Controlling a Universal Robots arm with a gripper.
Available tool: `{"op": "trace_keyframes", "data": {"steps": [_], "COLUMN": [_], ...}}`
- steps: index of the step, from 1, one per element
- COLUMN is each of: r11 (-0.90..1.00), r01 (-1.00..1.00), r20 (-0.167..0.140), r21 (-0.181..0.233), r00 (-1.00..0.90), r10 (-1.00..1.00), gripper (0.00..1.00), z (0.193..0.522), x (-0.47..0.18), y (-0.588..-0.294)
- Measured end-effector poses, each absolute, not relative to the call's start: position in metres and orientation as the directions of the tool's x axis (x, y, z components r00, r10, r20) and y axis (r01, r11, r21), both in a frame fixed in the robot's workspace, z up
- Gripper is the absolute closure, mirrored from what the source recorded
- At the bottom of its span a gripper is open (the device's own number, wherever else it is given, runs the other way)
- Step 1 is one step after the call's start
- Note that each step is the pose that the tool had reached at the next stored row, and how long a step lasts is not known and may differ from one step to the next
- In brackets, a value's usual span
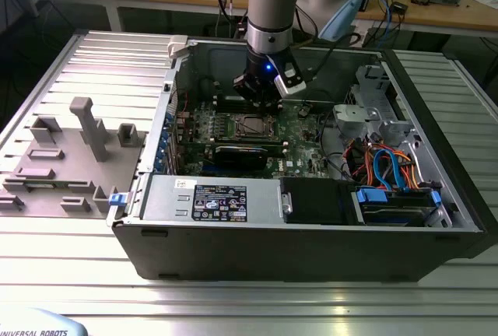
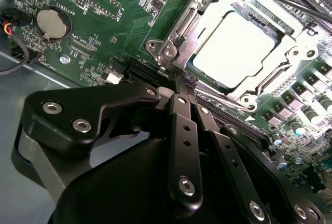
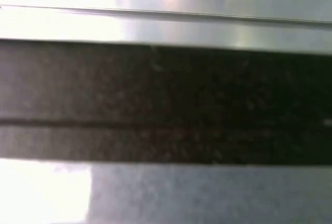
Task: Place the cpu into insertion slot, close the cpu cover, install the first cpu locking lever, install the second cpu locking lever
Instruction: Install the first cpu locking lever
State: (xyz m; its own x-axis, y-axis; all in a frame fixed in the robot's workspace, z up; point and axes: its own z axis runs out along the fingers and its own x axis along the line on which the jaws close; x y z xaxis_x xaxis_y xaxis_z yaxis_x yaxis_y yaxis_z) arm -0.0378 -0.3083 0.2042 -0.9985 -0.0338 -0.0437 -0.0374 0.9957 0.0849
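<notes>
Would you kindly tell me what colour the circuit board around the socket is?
Green; the board shows best in the second wrist view.

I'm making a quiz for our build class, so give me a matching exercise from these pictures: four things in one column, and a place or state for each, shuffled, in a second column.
Things
1. cpu
2. cpu cover
3. gripper
4. coin battery

Places or states
A. round and silver, on the green board away from the socket
B. seated in the insertion slot, bright metal top showing
C. fingers together, tip at the socket's corner
D. metal frame lying down around the chip

Pairs: 1-B, 2-D, 3-C, 4-A
</notes>
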Motion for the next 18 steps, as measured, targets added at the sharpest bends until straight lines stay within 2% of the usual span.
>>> {"op": "trace_keyframes", "data": {"steps": [18], "r11": [0.996], "r01": [-0.037], "r20": [-0.043], "r21": [0.075], "r00": [-0.998], "r10": [-0.034], "gripper": [0.89], "z": [0.2011], "x": [-0.0378], "y": [-0.3087]}}
